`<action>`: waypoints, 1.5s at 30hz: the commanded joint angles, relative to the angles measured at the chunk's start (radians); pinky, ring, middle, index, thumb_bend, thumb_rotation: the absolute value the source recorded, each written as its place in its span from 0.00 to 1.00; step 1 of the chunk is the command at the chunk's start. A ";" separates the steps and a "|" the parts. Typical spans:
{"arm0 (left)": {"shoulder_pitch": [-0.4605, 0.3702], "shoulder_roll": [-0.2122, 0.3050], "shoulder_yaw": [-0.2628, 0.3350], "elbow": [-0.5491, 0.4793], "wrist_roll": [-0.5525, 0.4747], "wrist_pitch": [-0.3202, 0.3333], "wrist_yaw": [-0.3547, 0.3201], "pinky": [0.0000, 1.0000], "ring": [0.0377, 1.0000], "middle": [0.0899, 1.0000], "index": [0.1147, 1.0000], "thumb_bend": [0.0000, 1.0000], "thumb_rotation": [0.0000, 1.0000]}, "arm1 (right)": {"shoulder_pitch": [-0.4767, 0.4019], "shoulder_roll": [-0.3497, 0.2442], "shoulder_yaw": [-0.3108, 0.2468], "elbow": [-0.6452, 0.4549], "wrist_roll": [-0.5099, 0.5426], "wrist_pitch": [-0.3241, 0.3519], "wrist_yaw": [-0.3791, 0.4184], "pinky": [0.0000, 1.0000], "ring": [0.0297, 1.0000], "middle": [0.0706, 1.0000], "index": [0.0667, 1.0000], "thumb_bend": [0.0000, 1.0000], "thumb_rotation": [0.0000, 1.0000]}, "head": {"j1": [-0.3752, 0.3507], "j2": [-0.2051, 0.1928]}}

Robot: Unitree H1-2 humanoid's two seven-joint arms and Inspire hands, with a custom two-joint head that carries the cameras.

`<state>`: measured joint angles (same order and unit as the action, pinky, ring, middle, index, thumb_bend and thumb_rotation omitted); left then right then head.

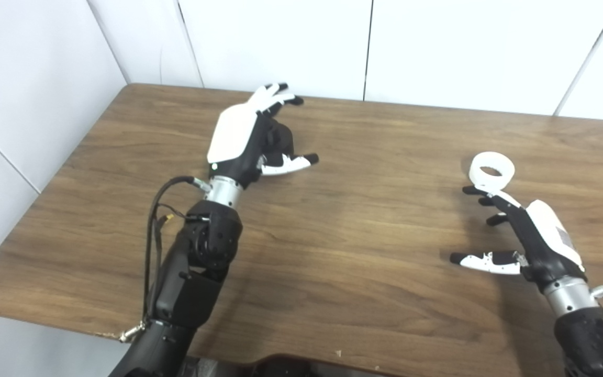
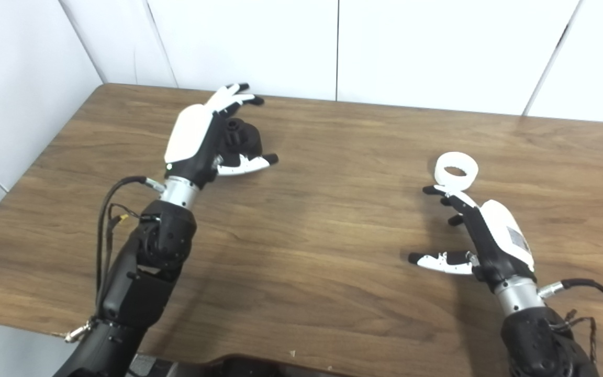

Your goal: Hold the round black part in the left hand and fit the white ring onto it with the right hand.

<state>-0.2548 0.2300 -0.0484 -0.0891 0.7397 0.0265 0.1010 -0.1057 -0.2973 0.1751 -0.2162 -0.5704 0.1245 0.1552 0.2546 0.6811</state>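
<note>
The round black part (image 2: 242, 134) lies on the wooden table (image 1: 364, 246) at the back left. My left hand (image 1: 246, 133) is moving over it. The part sits in the hollow between the straight fingers (image 1: 275, 97) and the thumb (image 1: 291, 163), which are not closed on it. The white ring (image 1: 491, 170) lies on the table at the right. My right hand (image 1: 524, 233) is open, fingers spread, just in front of the ring. Its fingertips (image 1: 477, 191) reach the ring's near edge and the thumb (image 1: 482, 260) points left. I cannot tell whether they touch the ring.
White wall panels (image 1: 280, 42) stand close behind the table's far edge and along its left side. The table's front edge runs near the bottom of the view, and cables hang along both forearms.
</note>
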 commanded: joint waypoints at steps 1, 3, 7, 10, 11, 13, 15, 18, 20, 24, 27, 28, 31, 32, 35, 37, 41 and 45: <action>-0.062 0.029 0.013 -0.020 0.034 0.010 0.034 0.92 0.97 0.95 0.73 0.82 0.34 | -0.036 0.000 -0.003 -0.008 0.003 -0.038 -0.020 0.66 0.82 0.87 0.81 0.77 0.14 | 0.001 0.000; -0.068 0.034 0.013 -0.017 0.043 0.018 0.036 0.92 0.98 0.96 0.74 0.82 0.35 | -0.036 0.000 -0.003 -0.009 0.004 -0.038 -0.019 0.66 0.82 0.87 0.81 0.77 0.14 | 0.001 0.001; -0.083 0.043 0.024 -0.004 0.033 0.031 0.041 0.95 1.00 0.98 0.76 0.82 0.32 | -0.034 0.000 -0.005 -0.013 0.004 -0.031 -0.016 0.67 0.83 0.87 0.81 0.77 0.13 | 0.002 0.002; -0.095 0.057 0.031 0.013 0.044 0.043 0.043 0.97 1.00 0.99 0.77 0.81 0.34 | -0.032 0.001 -0.006 -0.014 0.002 -0.029 -0.017 0.67 0.83 0.87 0.81 0.77 0.13 | 0.002 0.001; -0.098 0.063 0.032 0.019 0.049 0.048 0.043 0.98 1.00 1.00 0.77 0.81 0.35 | -0.032 0.000 -0.006 -0.014 0.002 -0.029 -0.018 0.67 0.82 0.87 0.81 0.77 0.13 | 0.001 0.001; -0.106 0.074 0.036 0.035 0.056 0.058 0.044 0.99 1.00 1.00 0.78 0.81 0.36 | -0.031 0.000 -0.007 -0.014 0.005 -0.033 -0.018 0.67 0.82 0.86 0.81 0.77 0.13 | 0.000 0.002; -0.112 0.087 0.037 0.051 0.057 0.067 0.043 1.00 1.00 1.00 0.79 0.82 0.36 | -0.030 0.000 -0.008 -0.015 0.005 -0.032 -0.019 0.67 0.83 0.86 0.81 0.77 0.13 | 0.001 0.003; -0.116 0.105 0.033 0.067 0.058 0.090 0.027 1.00 1.00 1.00 0.81 0.83 0.39 | -0.030 -0.001 -0.008 -0.017 0.002 -0.027 -0.018 0.67 0.83 0.87 0.81 0.77 0.13 | 0.002 0.003; -0.119 0.115 0.033 0.100 0.052 0.096 0.031 1.00 1.00 1.00 0.82 0.85 0.36 | -0.029 -0.001 -0.009 -0.018 0.004 -0.027 -0.017 0.66 0.82 0.87 0.81 0.77 0.13 | 0.002 0.003; -0.122 0.127 0.028 0.145 0.054 0.114 0.035 0.99 1.00 1.00 0.83 0.88 0.30 | -0.030 -0.002 -0.010 -0.016 0.005 -0.032 -0.019 0.66 0.82 0.86 0.81 0.77 0.12 | 0.000 0.004; -0.124 0.130 0.024 0.170 0.055 0.135 0.032 0.99 1.00 1.00 0.83 0.90 0.31 | -0.031 -0.005 -0.011 -0.013 0.007 -0.038 -0.020 0.66 0.82 0.86 0.81 0.77 0.12 | 0.002 0.005; -0.124 0.131 0.022 0.176 0.056 0.146 0.026 0.99 1.00 1.00 0.84 0.91 0.32 | -0.031 -0.006 -0.011 -0.013 0.008 -0.038 -0.019 0.67 0.82 0.86 0.81 0.77 0.13 | 0.001 0.006; -0.127 0.140 0.010 0.201 0.056 0.158 0.023 0.98 1.00 1.00 0.85 0.95 0.35 | -0.031 -0.008 -0.011 -0.015 0.008 -0.038 -0.016 0.66 0.82 0.86 0.81 0.76 0.15 | 0.000 0.007; -0.128 0.142 0.007 0.206 0.054 0.160 0.022 0.98 1.00 1.00 0.85 0.96 0.35 | -0.032 -0.008 -0.011 -0.015 0.007 -0.038 -0.017 0.66 0.81 0.86 0.81 0.76 0.15 | 0.000 0.007; -0.134 0.150 -0.007 0.219 0.051 0.178 0.000 0.99 1.00 1.00 0.86 0.99 0.40 | -0.033 -0.009 -0.011 -0.013 0.007 -0.039 -0.017 0.65 0.81 0.86 0.81 0.76 0.15 | -0.002 0.008; -0.138 0.154 -0.016 0.226 0.047 0.193 -0.016 1.00 1.00 1.00 0.87 1.00 0.43 | -0.033 -0.009 -0.011 -0.018 0.004 -0.031 -0.013 0.65 0.81 0.86 0.81 0.76 0.14 | -0.002 0.008; -0.151 0.161 -0.032 0.251 0.048 0.207 -0.031 1.00 1.00 1.00 0.87 1.00 0.48 | -0.033 -0.012 -0.012 -0.024 0.002 -0.028 -0.010 0.65 0.81 0.87 0.81 0.76 0.14 | -0.005 0.010; -0.164 0.166 -0.047 0.289 0.044 0.206 -0.027 1.00 1.00 1.00 0.86 1.00 0.47 | -0.032 -0.014 -0.011 -0.028 -0.005 -0.027 -0.010 0.66 0.82 0.87 0.81 0.76 0.14 | -0.009 0.010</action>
<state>-0.3612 0.3602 -0.0967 0.2085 0.7776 0.2374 0.0548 -0.1069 -0.2986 0.1734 -0.2147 -0.5720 0.1205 0.1560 0.2439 0.6903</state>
